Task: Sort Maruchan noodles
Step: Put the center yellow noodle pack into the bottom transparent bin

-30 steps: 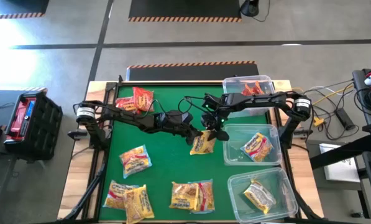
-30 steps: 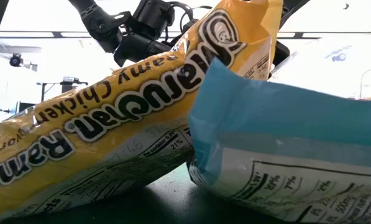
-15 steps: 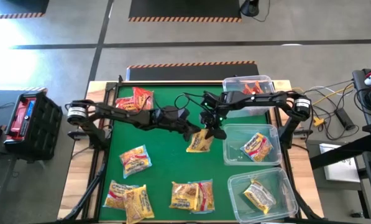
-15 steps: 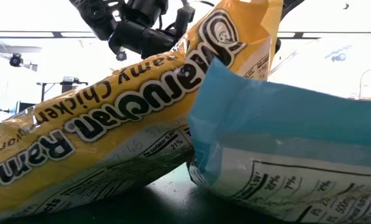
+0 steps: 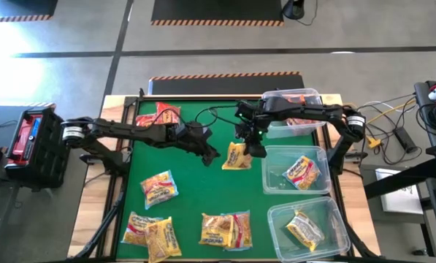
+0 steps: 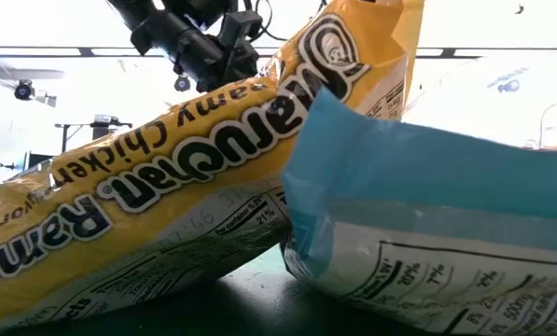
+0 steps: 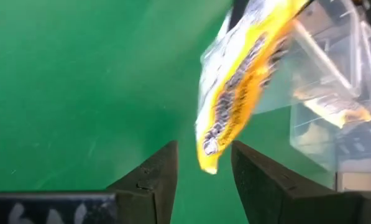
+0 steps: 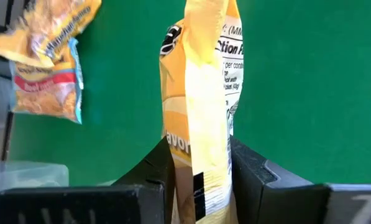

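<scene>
A yellow Maruchan noodle packet [image 5: 237, 156] hangs over the middle of the green mat, with my right gripper [image 5: 251, 143] shut on it. My left gripper [image 5: 213, 155] stands open just left of it. The packet's lower corner [image 7: 207, 160] is a little ahead of the left fingertips, which touch nothing. Loose packets lie flat on the mat: two red ones [image 5: 166, 114] at the far left, and yellow ones at the left [image 5: 159, 186] and along the near edge [image 5: 149, 234] [image 5: 225, 228]. Two of the near packets [image 6: 147, 196] [image 6: 427, 224] fill the low view. My right gripper pinches one end of the yellow packet [image 8: 199, 155] between its two fingers [image 8: 255, 177], one on each flat face. The fingers slant down from the far right. The packet hangs below them, seen edge-on in the right wrist view, and is lifted clear of the mat.
Three clear bins stand along the right side: the far one [image 5: 291, 93] holds red packets, while the middle one [image 5: 267, 175] and the near one [image 5: 274, 219] each hold a yellow packet. Bare green mat lies between the two grippers and the near packets.
My right gripper has risen with the yellow packet, which now hangs a little nearer the far edge. My left gripper has drawn back from the packet toward the table's left edge and stands apart from it.
</scene>
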Robot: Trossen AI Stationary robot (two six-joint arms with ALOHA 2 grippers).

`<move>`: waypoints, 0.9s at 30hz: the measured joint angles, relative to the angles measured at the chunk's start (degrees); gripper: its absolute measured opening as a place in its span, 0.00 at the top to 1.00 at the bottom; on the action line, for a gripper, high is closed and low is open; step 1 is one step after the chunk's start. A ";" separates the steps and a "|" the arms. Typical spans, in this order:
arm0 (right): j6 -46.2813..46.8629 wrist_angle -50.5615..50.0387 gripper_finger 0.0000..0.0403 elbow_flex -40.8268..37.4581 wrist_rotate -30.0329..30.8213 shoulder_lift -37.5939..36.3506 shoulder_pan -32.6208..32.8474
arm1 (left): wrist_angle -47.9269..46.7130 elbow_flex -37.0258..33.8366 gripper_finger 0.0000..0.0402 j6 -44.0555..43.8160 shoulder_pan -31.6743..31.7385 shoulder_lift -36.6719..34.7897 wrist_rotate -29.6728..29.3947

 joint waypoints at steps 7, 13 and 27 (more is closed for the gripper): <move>6.72 -6.11 0.77 7.32 0.48 -0.09 1.00 | -7.98 -0.04 0.68 -0.01 0.00 0.41 -4.10; 18.65 -13.73 0.77 12.82 0.47 -0.48 3.73 | -13.95 -0.07 0.68 1.19 0.00 0.55 -7.01; 52.29 -19.28 0.77 15.63 -0.07 -8.19 19.79 | -17.28 -0.09 0.68 7.28 -0.02 0.60 -11.72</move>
